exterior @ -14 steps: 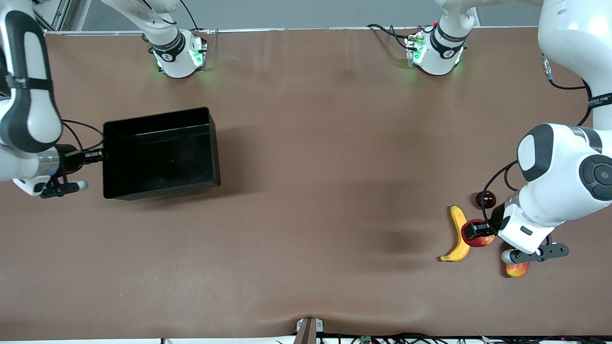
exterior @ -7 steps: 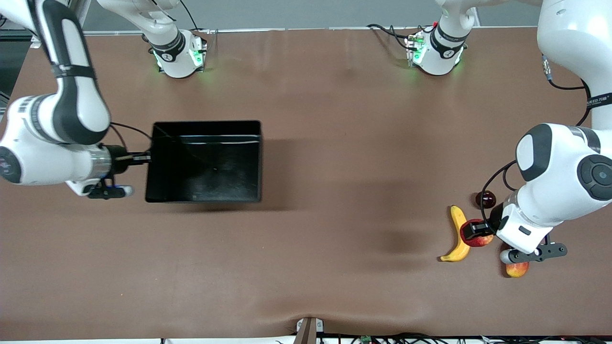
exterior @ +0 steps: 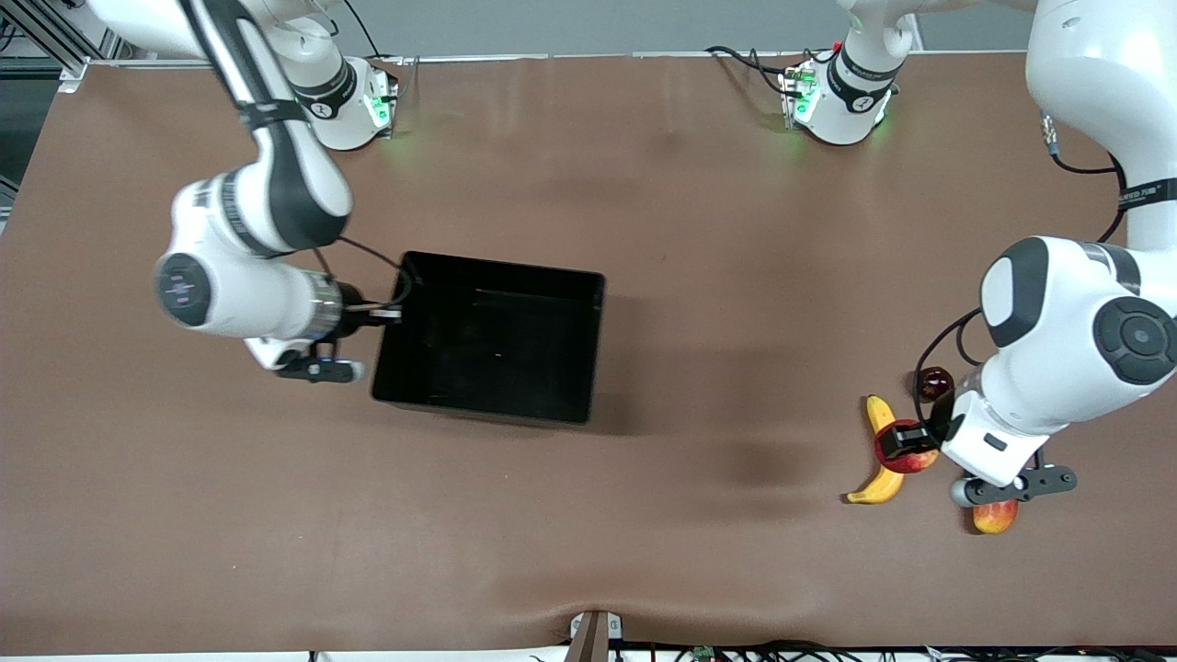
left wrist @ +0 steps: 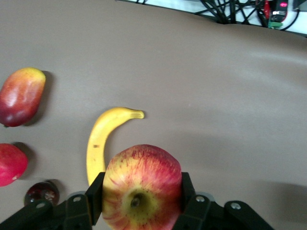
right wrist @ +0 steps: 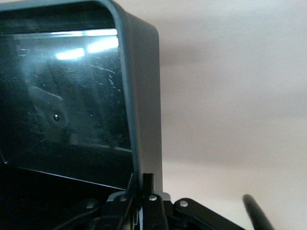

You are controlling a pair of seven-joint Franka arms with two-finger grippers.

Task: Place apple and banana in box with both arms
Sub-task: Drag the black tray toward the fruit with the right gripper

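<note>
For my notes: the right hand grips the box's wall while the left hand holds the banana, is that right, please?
Not quite. The right hand does grip the box's wall, but the left hand holds the apple, not the banana. The left wrist view shows the apple between the fingers and the banana lying on the table.

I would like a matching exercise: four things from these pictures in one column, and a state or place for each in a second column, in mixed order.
Things:
1. apple
2. banana
3. box
4. mango-like fruit

States:
A. gripped at its wall by the right gripper
B. lying on the table, touched by no gripper
C. clamped in the left gripper
D. partly hidden under the left arm's wrist

Pairs: 1-C, 2-B, 3-A, 4-D
</note>
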